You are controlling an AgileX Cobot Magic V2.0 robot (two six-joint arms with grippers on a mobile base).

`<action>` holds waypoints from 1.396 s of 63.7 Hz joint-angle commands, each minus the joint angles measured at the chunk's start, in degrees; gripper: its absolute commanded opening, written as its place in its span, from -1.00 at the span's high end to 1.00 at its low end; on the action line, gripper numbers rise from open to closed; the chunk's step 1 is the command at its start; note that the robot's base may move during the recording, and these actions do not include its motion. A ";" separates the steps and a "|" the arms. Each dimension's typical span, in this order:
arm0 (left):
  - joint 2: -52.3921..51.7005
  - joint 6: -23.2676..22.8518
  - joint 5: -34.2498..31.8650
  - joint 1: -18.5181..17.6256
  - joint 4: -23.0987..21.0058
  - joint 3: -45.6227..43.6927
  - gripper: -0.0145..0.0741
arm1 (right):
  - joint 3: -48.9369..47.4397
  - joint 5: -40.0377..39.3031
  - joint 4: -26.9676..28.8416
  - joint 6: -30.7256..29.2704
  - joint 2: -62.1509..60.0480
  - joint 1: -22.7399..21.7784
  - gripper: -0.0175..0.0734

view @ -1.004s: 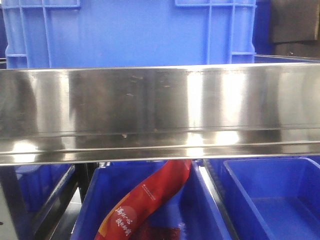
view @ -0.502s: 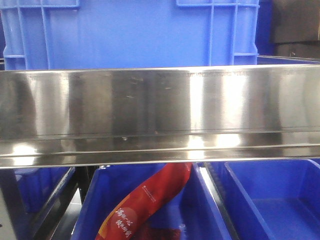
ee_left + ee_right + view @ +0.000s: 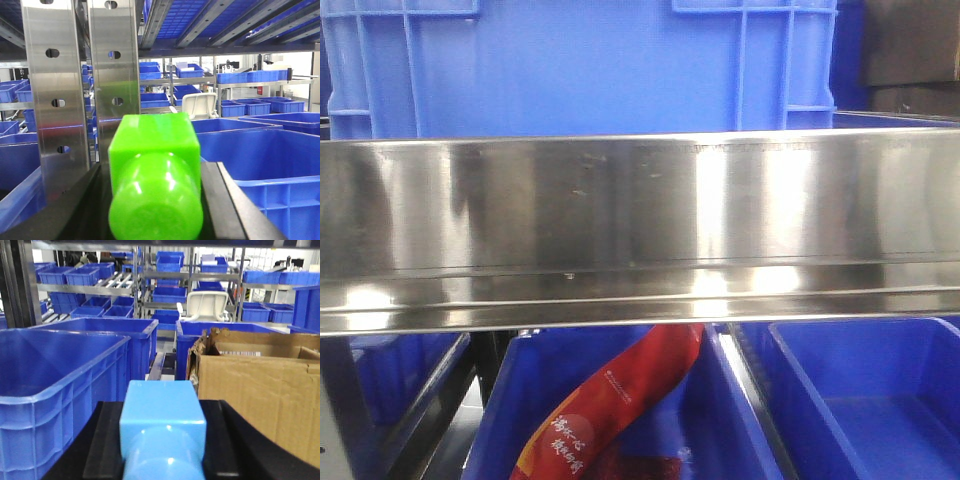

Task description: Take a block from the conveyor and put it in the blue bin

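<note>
In the left wrist view a bright green block [image 3: 155,145] sits between the black fingers [image 3: 227,200] of my left gripper [image 3: 155,200], which is shut on it. An open blue bin [image 3: 270,165] lies just right of it. In the right wrist view my right gripper [image 3: 162,450] is shut on a light blue block [image 3: 162,410] between its black fingers [image 3: 107,440]. A large blue bin [image 3: 55,375] stands to its left. The conveyor is out of view.
A wide stainless steel rail [image 3: 640,220] crosses the front view, with a blue crate [image 3: 580,70] behind it. Below are blue bins [image 3: 880,400], one holding a red packet [image 3: 610,400]. Steel uprights [image 3: 55,100] stand by the left gripper. A cardboard box [image 3: 260,375] is right of the right gripper.
The front view shifted very slightly against the rail and crate a second ago, then held still. Nothing else visibly moved.
</note>
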 commanded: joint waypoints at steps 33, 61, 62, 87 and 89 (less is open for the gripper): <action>-0.02 0.04 -1.51 0.09 -0.65 0.10 0.92 | -0.42 -3.62 2.56 -0.31 -0.30 -0.20 0.97; 14.89 0.04 4.32 -7.73 -0.06 -12.97 0.92 | -13.27 -6.26 2.48 -0.31 15.08 5.99 0.97; 15.94 0.04 4.32 -8.87 0.04 -13.63 0.92 | -13.75 -6.26 2.48 -0.31 15.80 6.48 0.97; 41.15 0.04 2.65 -27.15 0.04 -30.60 0.92 | -25.57 -10.31 2.48 -0.31 34.77 19.67 0.97; 43.28 0.04 2.39 -27.69 0.04 -32.07 0.92 | -26.05 -11.28 2.48 -0.31 36.18 20.24 0.97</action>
